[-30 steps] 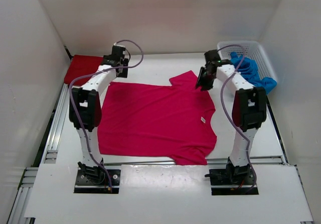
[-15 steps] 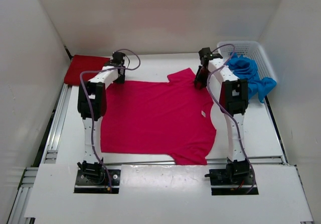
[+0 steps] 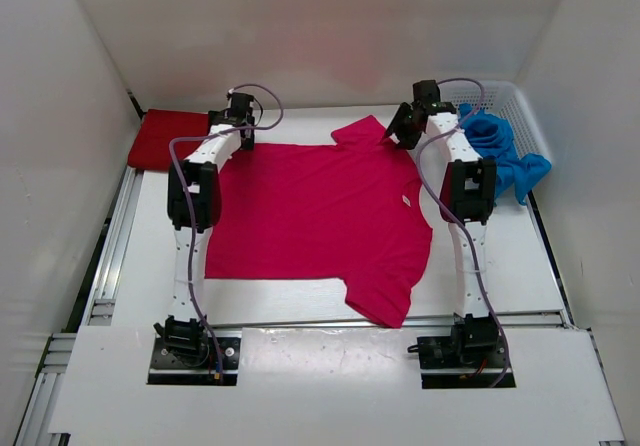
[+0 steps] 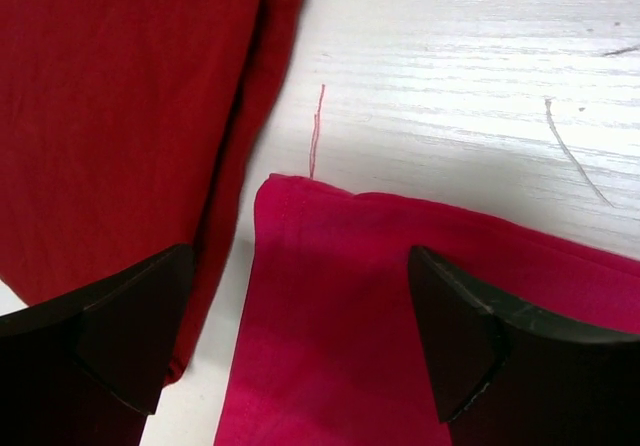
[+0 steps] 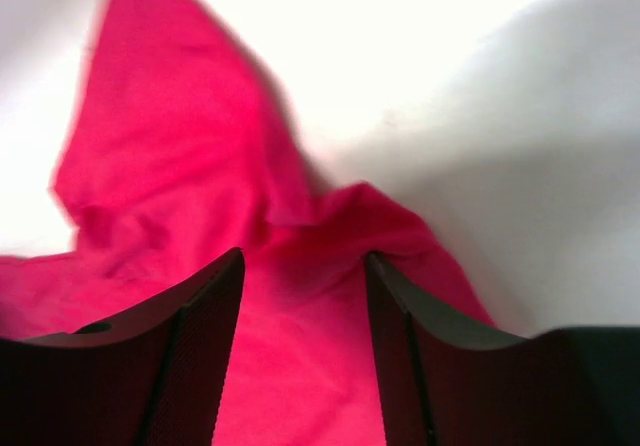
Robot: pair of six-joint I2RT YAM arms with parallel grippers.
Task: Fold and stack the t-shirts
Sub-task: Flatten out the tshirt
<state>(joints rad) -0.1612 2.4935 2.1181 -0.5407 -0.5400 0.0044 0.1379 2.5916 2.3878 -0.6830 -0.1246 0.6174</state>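
Left pincer and right pincer agape over one magenta-pink t-shirt; one dark red t-shirt; one blue t-shirt

no legible text, labels, or numbers

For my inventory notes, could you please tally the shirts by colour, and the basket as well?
dark red shirt: 1
magenta shirt: 1
blue shirt: 1
basket: 1
Total: 4
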